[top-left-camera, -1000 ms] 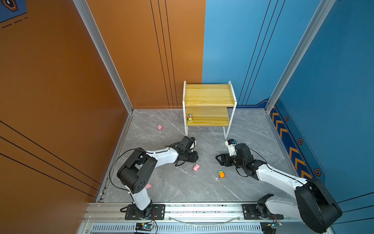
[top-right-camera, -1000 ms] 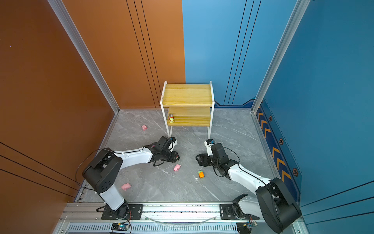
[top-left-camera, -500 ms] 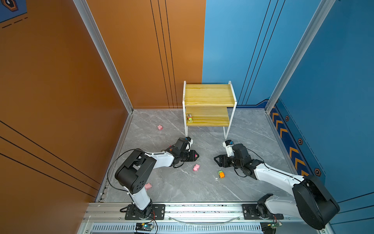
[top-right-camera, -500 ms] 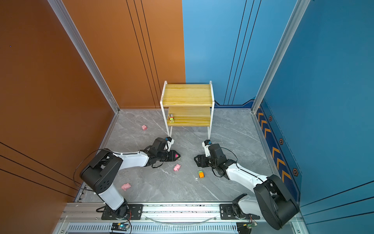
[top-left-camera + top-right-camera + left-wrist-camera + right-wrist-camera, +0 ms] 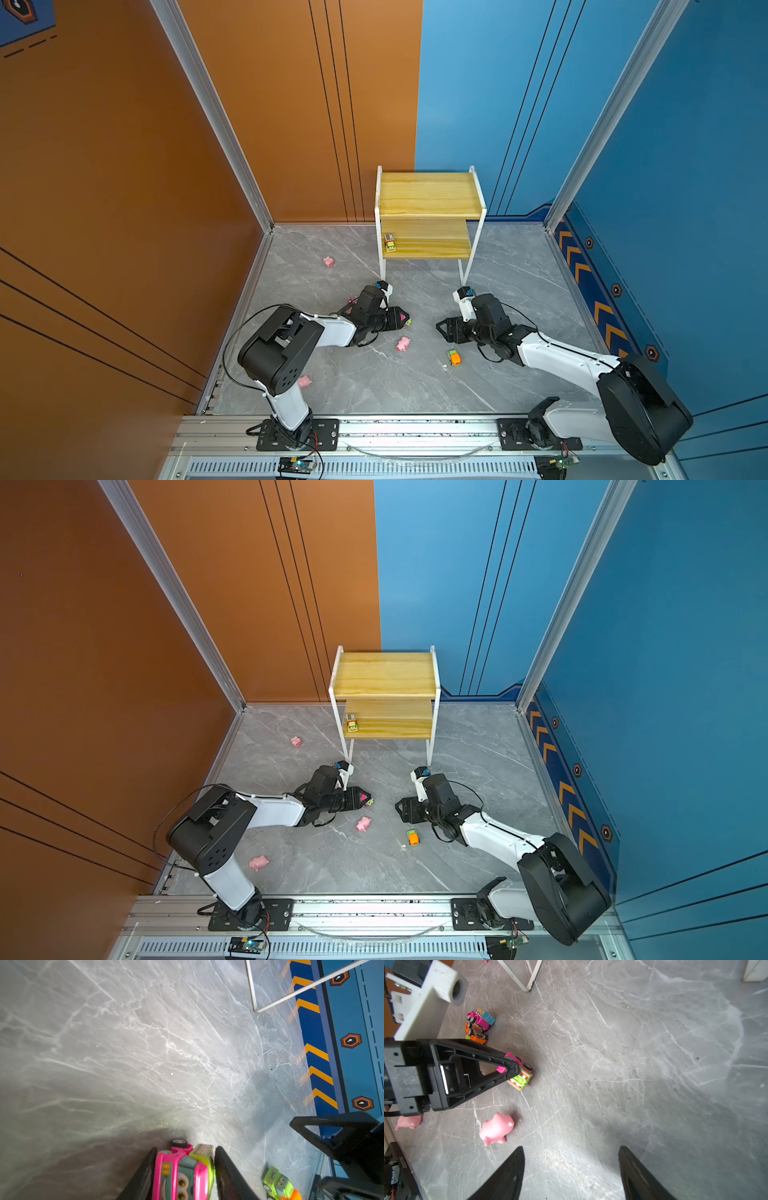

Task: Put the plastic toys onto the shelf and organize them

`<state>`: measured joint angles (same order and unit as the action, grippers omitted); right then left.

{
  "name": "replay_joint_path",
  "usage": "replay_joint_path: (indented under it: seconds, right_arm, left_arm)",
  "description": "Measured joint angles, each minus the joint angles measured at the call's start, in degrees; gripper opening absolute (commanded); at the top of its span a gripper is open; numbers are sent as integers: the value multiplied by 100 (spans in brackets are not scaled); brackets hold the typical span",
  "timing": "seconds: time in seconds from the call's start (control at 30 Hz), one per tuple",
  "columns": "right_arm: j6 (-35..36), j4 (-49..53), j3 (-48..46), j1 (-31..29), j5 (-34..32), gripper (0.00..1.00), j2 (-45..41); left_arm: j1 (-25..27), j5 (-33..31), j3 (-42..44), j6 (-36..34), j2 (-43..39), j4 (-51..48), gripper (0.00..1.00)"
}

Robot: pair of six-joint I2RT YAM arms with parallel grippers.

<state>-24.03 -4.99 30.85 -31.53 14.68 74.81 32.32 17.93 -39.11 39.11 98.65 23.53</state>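
A: Grey marble floor [image 5: 519, 291] is filling the cell, with an orange wall [image 5: 291, 104] and a blue wall [image 5: 478, 83] meeting behind the shelf [image 5: 430, 195]

B: Toy count?

A: I'm seeing five trucks and three pigs. The shelf truck [image 5: 390, 243] is sitting at the left end of the lower board and the top board is carrying nothing. The orange-and-green truck [image 5: 454, 357] is lying on the floor near the right arm. The pink-and-blue truck [image 5: 481, 1018] and orange truck [image 5: 476, 1033] are touching, tipped over, behind the left arm. The far pig [image 5: 328, 261], middle pig [image 5: 402, 344] and near pig [image 5: 304, 381] are lying well apart on the floor

B: Grippers?

A: The left gripper [image 5: 186, 1148] is sitting narrow, with its pads looking pressed on both sides of the pink-and-green truck [image 5: 182, 1174], down at floor level in front of the shelf. The right gripper [image 5: 571, 1147] is hanging wide, holding nothing, over bare floor
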Motion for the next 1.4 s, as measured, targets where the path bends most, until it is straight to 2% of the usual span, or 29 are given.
replay_joint_path:
  seconds: [0.2, 0.43, 0.63, 1.1, 1.3, 1.33, 1.4]
  right_arm:
    - [11, 4, 83, -22, -94, 72, 66]
    - [74, 50, 192, -140, -205, 74, 201]
    - [417, 118, 413, -516, -470, 77, 398]
    - [890, -149, 1239, -1462, -1113, 78, 1589]
    - [999, -411, 1521, -1582, -1255, 81, 2044]
    - [1034, -431, 1585, -1578, -1263, 81, 2103]
    - [1078, -494, 1685, -1578, -1266, 81, 2205]
  left_arm:
    - [-13, -229, 0, -76, -28, -37, 50]
    - [-160, -496, -109, -402, -271, -684, 63]
    - [-308, -616, -118, -592, -525, -1191, 69]
    - [-422, -704, -190, -721, -973, -1738, 78]
    - [-431, -774, -417, -811, -1325, -2243, 85]
    - [-431, -811, -498, -826, -1399, -2391, 90]
    - [-431, -892, -691, -890, -1523, -2723, 92]
